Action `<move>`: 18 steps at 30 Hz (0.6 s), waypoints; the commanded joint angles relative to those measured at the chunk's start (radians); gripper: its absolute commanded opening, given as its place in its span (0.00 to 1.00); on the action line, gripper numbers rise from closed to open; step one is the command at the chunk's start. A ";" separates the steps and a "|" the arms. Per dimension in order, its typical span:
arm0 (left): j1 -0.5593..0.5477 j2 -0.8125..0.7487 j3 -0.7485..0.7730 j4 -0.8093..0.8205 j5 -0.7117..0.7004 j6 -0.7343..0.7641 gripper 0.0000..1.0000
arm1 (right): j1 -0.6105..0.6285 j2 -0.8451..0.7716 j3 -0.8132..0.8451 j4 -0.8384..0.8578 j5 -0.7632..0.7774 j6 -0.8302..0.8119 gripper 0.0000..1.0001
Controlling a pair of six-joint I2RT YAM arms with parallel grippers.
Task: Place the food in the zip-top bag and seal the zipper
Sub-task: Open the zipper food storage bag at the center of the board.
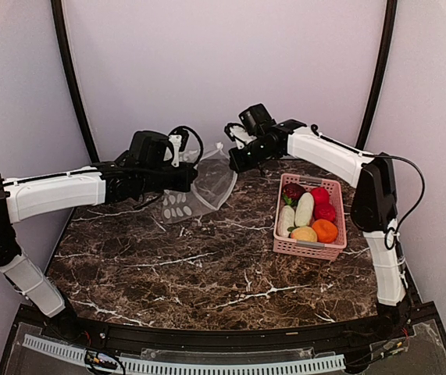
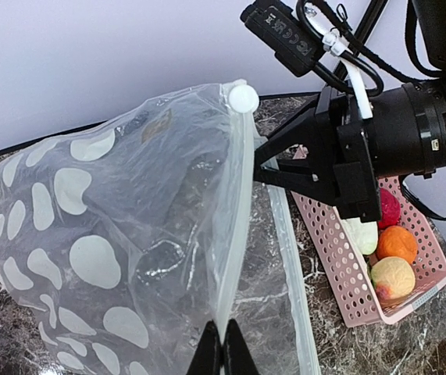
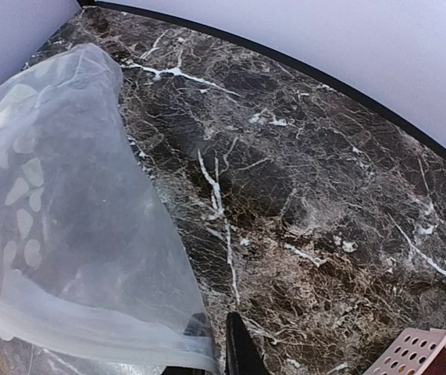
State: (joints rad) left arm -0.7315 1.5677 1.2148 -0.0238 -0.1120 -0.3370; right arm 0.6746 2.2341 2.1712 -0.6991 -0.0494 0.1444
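Observation:
The zip-top bag, clear with white dots, hangs between my two grippers above the back of the table. My left gripper is shut on the bag's mouth edge, right on the zipper strip. A white round tab sits at the strip's top end. My right gripper is slightly open near the other lip of the bag, not yet holding it. The food sits in the pink basket: white radishes, red balls, an orange piece, a yellowish one, a dark purple one.
The basket stands at the right of the dark marble table, under the right arm's forearm. A black frame and pale walls close off the back. The second mouth strip of the bag droops toward the basket.

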 commanded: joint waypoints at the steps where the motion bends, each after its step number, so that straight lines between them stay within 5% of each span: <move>1: -0.004 -0.023 -0.009 -0.001 0.002 -0.005 0.01 | 0.003 0.046 0.035 -0.007 0.090 0.006 0.09; 6: -0.011 -0.007 0.000 -0.018 0.007 -0.006 0.01 | 0.003 0.015 0.035 -0.003 -0.019 -0.044 0.14; 10: -0.017 0.014 0.007 -0.034 0.007 -0.009 0.01 | 0.003 -0.068 -0.019 -0.022 -0.253 -0.180 0.35; 18: -0.016 0.034 0.021 -0.054 0.021 0.002 0.01 | -0.031 -0.351 -0.356 -0.027 -0.303 -0.371 0.61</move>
State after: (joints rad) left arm -0.7444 1.5990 1.2186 -0.0532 -0.1036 -0.3378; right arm 0.6693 2.0258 1.9301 -0.7242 -0.2592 -0.1097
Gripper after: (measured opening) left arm 0.008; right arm 0.578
